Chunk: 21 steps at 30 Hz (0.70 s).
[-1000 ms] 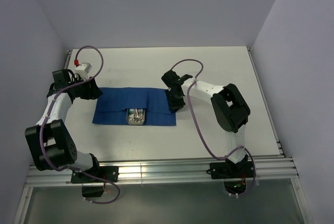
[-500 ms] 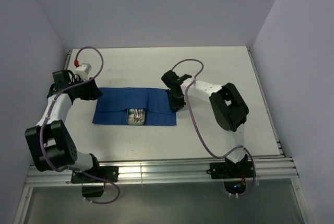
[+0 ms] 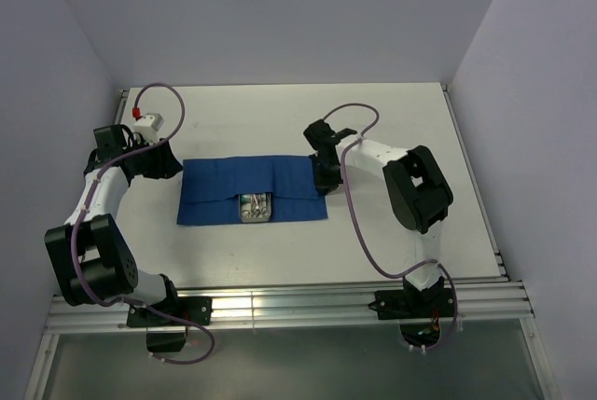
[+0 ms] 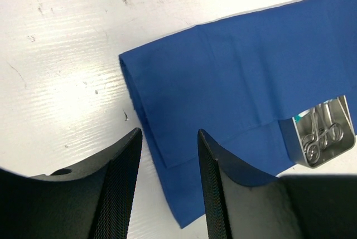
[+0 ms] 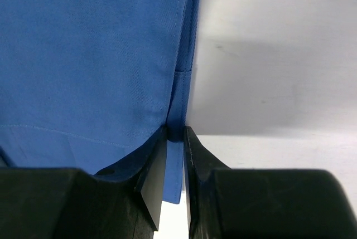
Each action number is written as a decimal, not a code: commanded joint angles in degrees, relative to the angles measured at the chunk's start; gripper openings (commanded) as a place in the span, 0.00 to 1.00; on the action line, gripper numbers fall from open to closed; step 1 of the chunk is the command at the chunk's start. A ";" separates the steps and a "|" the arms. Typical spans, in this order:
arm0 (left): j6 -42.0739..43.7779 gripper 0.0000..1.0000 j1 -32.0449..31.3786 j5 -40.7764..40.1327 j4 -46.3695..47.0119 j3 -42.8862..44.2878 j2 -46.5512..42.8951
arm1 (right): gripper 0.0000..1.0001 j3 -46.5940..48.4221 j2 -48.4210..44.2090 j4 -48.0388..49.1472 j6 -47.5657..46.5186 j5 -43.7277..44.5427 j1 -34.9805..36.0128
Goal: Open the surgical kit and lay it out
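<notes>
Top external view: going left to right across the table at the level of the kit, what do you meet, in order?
left gripper → steel tray → right gripper. The blue cloth wrap runs beneath the tray almost from one gripper to the other, so it is left unplaced.

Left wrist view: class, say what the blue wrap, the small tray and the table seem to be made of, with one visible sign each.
The wrap: woven cloth, matte; it lies in soft folds with creased edges. The tray: probably steel, grey and shiny, with bright glints on its rim. The table: hard, white, slightly glossy, scuffed; paint or laminate, unclear.
</notes>
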 commanded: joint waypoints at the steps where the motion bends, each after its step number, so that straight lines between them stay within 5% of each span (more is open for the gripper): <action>1: 0.58 0.49 0.25 0.00 1.09 1.79 -0.39 | 0.24 -4.03 0.62 -3.21 -2.60 6.78 -2.32; 10: 3.21 0.49 0.08 1.75 1.18 0.74 -0.83 | 0.24 -6.67 -1.85 -4.44 -4.88 9.07 -6.54; 21: 25.17 0.49 -5.90 6.93 -2.51 -5.59 -7.95 | 0.23 -5.27 -4.04 -6.99 -10.94 4.51 -9.62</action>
